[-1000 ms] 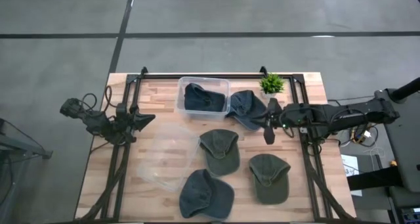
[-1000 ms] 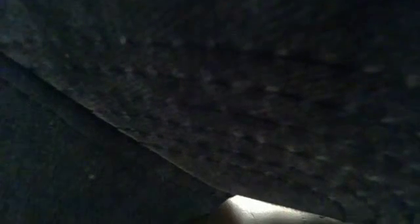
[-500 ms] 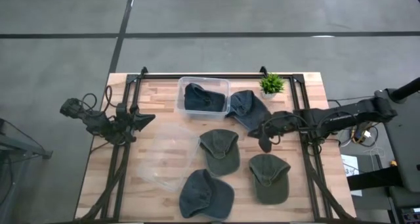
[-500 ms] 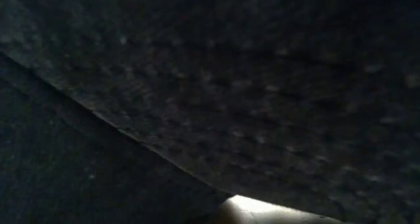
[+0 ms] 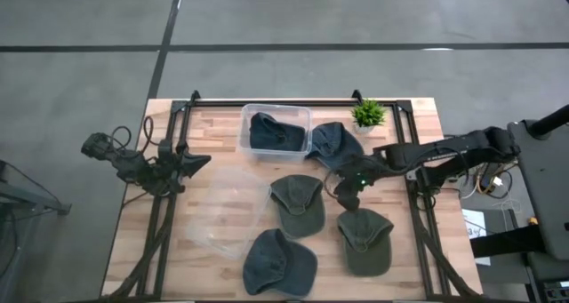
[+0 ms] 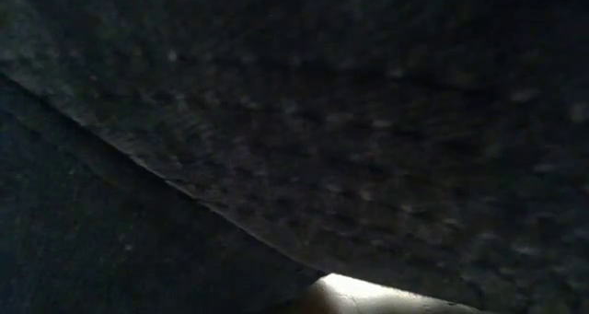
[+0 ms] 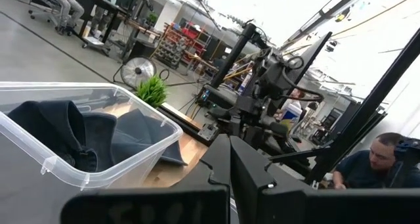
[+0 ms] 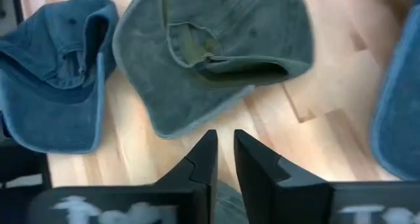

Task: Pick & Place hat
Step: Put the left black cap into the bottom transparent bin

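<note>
The left claw rests at the left edge of the table, well apart from all the hats; in its wrist view its two fingers lie together, so the claw is closed and holds nothing; ahead of it stands the clear bin with a dark blue hat inside, and the small green plant beyond.

Between the two claws, a clear lid lies flat on the wood; a blue hat sits near the front edge; an olive hat lies just to the left of the right claw.

The right claw hangs over the middle of the table, its arm reaching in from the right side; its fingers stand almost together with only a thin gap, gripping nothing; in its wrist view the olive hat lies directly ahead of the fingertips, inner side up, with the blue hat beside it; a second olive hat lies just in front of this claw, and another blue hat lies behind it, against the bin.

The low view is blocked by dark cloth.
</note>
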